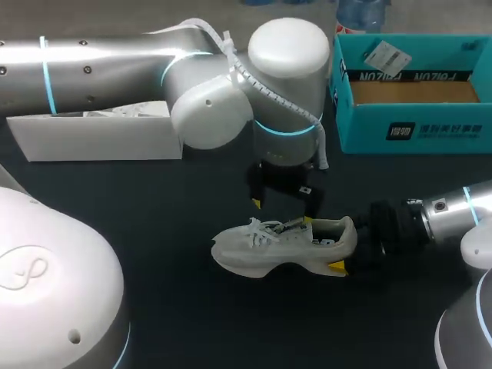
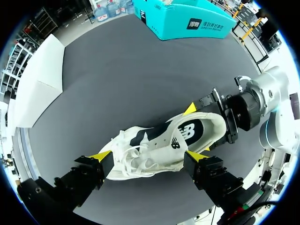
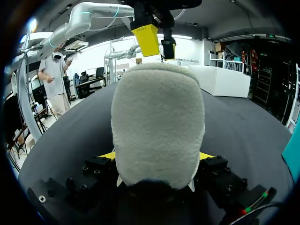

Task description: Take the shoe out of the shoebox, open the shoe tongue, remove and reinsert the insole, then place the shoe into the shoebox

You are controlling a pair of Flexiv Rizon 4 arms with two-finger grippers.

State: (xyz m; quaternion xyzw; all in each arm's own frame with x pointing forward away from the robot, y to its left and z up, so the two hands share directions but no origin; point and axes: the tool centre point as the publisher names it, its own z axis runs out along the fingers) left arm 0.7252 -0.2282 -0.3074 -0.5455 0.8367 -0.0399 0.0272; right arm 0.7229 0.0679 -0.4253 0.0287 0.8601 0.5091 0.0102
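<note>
A white sneaker (image 1: 280,244) with a dark logo sits upright on the black table, toe to the left. My right gripper (image 1: 346,244) comes in from the right and is shut on its heel; in the right wrist view the grey heel (image 3: 158,122) fills the gap between the yellow-tipped fingers (image 3: 206,155). My left gripper (image 1: 282,212) hangs open just above the shoe's laces and collar. In the left wrist view the sneaker (image 2: 159,147) lies between and beyond the spread left gripper (image 2: 148,155), with the right gripper (image 2: 198,129) on the heel. The teal shoebox (image 1: 407,127) stands open at the back right.
A white box lid (image 1: 100,137) with paper in it lies at the back left, also seen as the white lid (image 2: 40,84) in the left wrist view. The teal shoebox (image 2: 187,21) holds a small tag. My left arm's elbow (image 1: 288,54) looms over the table's middle back.
</note>
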